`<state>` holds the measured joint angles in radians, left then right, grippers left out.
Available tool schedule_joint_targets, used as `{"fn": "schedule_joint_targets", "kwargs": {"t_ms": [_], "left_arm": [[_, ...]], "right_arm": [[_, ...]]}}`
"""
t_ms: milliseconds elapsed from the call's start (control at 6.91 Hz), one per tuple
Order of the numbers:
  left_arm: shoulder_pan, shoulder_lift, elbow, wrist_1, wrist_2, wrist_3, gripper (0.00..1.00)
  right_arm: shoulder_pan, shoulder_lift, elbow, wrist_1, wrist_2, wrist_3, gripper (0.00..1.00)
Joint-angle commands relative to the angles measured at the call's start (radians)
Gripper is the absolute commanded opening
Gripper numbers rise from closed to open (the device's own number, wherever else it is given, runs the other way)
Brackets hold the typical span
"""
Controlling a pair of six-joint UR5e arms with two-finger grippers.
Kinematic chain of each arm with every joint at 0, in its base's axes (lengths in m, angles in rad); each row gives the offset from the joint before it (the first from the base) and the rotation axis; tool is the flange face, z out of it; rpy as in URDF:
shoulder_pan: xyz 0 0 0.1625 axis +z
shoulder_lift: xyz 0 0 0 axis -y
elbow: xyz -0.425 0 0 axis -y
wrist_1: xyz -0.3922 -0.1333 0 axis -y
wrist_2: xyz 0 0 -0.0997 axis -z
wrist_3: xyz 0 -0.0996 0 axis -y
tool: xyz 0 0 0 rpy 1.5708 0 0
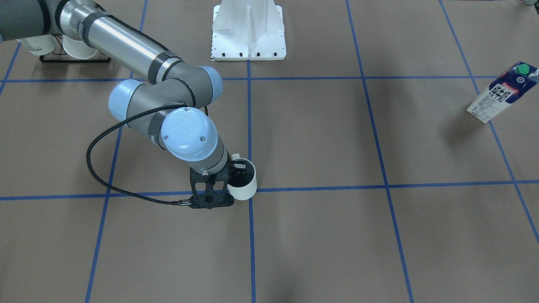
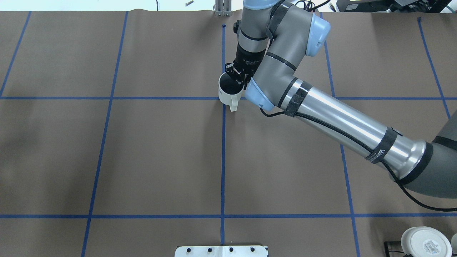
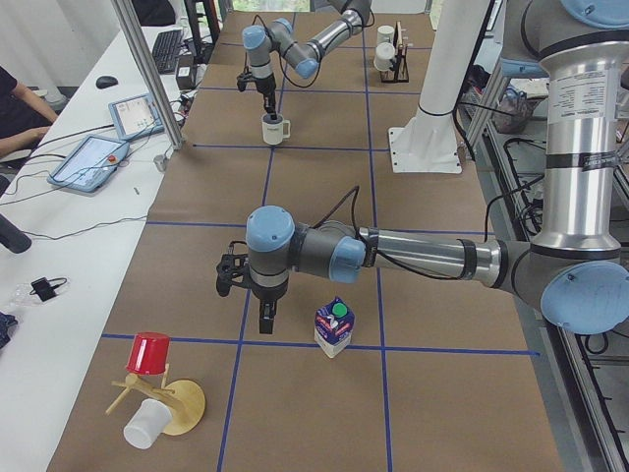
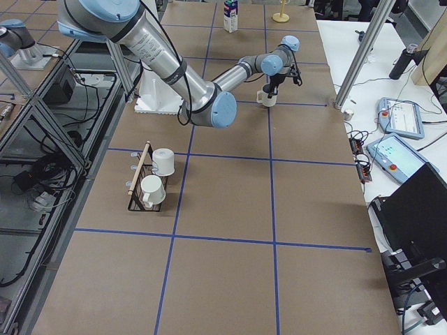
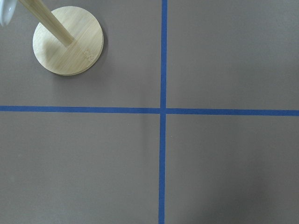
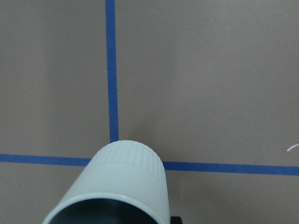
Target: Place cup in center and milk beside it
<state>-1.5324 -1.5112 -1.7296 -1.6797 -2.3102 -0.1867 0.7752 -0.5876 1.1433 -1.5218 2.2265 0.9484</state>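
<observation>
The cup (image 1: 244,182) is a plain white mug with a dark inside. It stands by a blue tape crossing in mid-table, with its handle (image 2: 233,104) pointing toward the robot. My right gripper (image 1: 239,165) is shut on its rim, one finger inside and one outside. The cup also shows in the overhead view (image 2: 227,93) and fills the bottom of the right wrist view (image 6: 122,182). The milk (image 1: 503,92) is a blue and white carton with a green cap, upright far off on the robot's left side. My left gripper (image 3: 265,323) hangs just beside the milk (image 3: 334,327); I cannot tell whether it is open.
A black rack with white mugs (image 1: 63,48) stands at the back on the robot's right. The white robot base (image 1: 248,33) is at the back middle. A bamboo stand (image 5: 68,41) with a red cup (image 3: 149,352) stands past the milk. Operator desks line the far edge.
</observation>
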Motion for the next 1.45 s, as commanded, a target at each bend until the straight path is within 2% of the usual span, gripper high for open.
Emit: {"fn": "schedule_joint_targets", "kwargs": {"t_ms": [0,145,289,579,724,1013,1303], "left_arm": [[0.0,0.0,-0.005,0.0,0.0,0.0,0.98],[-0.002,0.0,-0.004,0.0,0.0,0.0,0.98],[-0.002,0.0,-0.004,0.0,0.0,0.0,0.98],[-0.002,0.006,-0.016,0.0,-0.076,0.01,0.98],[-0.006,0.017,-0.054,0.009,-0.098,-0.005,0.98],[-0.009,0.173,-0.18,0.006,-0.089,-0.185,0.98],[-0.009,0.29,-0.197,-0.046,-0.053,-0.303,0.98]], "right_arm": [[-0.002,0.003,-0.007,0.002,-0.021,0.009,0.69],[-0.002,0.003,-0.007,0.003,-0.021,0.012,0.96],[0.001,0.018,-0.005,0.003,-0.021,0.021,1.0],[0.061,0.038,0.007,0.0,0.027,0.02,1.0],[0.094,0.038,0.035,-0.011,0.041,0.02,1.0],[0.159,0.005,0.071,-0.014,0.1,0.02,1.0],[0.187,-0.096,0.18,-0.014,0.101,0.013,1.0]]}}
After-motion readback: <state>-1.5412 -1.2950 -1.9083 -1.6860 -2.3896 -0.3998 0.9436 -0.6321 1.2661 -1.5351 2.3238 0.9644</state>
